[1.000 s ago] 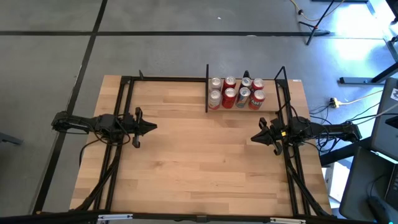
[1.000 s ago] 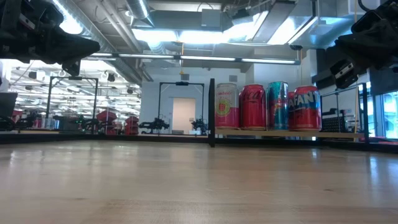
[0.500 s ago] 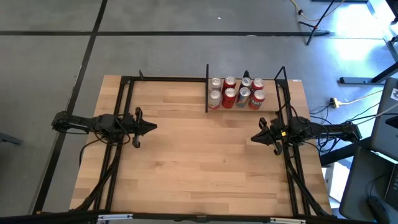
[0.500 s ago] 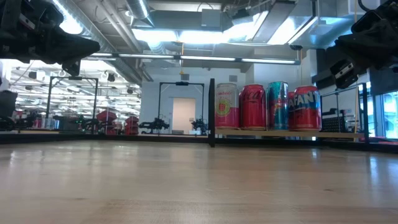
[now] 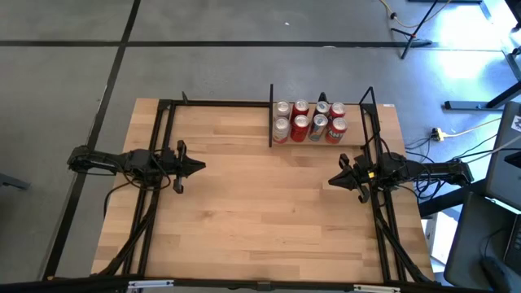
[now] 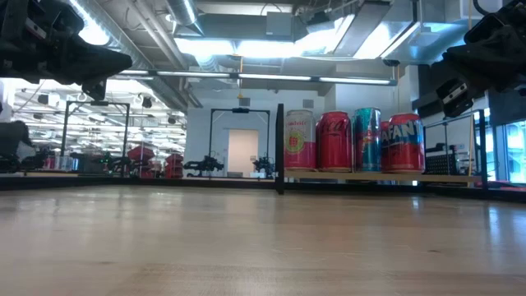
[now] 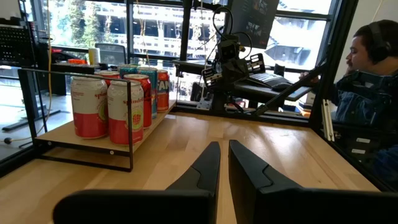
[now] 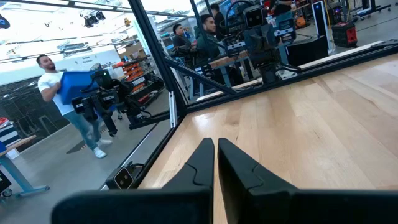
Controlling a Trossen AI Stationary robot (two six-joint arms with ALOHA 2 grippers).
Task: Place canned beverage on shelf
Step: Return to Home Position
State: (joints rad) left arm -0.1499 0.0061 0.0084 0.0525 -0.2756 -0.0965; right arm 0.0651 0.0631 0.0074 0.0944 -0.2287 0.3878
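Left tool (image 5: pixel 199 167), right tool (image 5: pixel 332 181): edge-side, seemingly closed.

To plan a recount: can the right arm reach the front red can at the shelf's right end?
Probably yes. The right gripper, jaws shut, hangs over the tabletop in front of the shelf; nothing stands between it and that red can.

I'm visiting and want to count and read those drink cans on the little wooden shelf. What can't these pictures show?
Low view: four front drink cans on the narrow light-wood shelf hide the row behind.
High view: mostly round silver can tops show; labels are too small to read.
Left wrist view: two near pink-and-white cans cover most cans beyond.
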